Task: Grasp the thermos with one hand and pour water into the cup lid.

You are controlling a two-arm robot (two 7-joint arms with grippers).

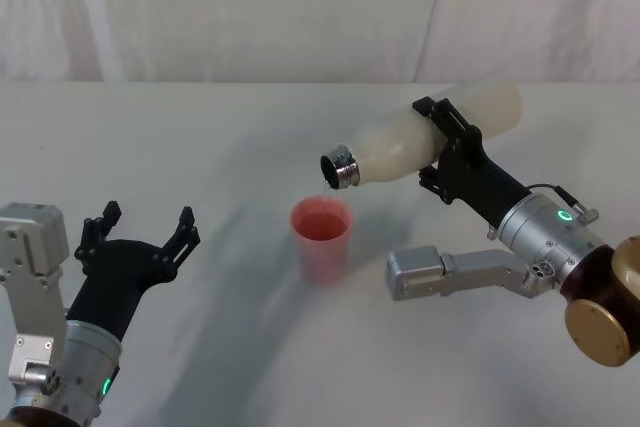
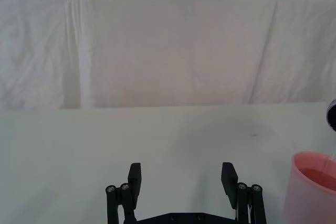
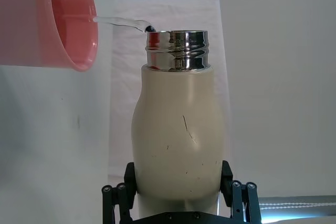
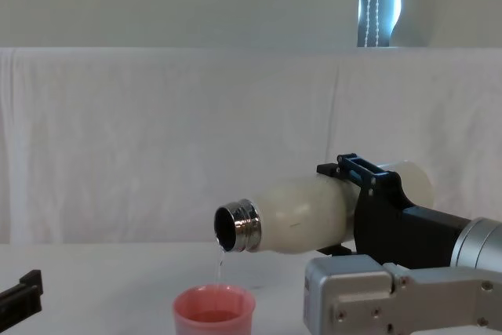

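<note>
The thermos lies tipped almost flat in the upper right of the head view, its long axis running from the base at upper right down to the steel neck at frame centre, mouth slightly lower than base. That mouth hangs just above and slightly behind the cup lid, which stands upright on the table a little below centre; in the chest view a thin stream falls from the lip into the pink cup, which already holds some water. The pour turns on this alignment: the lip sits over the cup's rim region rather than dead centre, so tilting further risks throwing the stream past the far wall, I judge. The right gripper comes in from the lower right and clamps the bottle's body across its width, fingers on either side. The left gripper rests at lower left, fingers spread and holding nothing, well apart from the cup.
</note>
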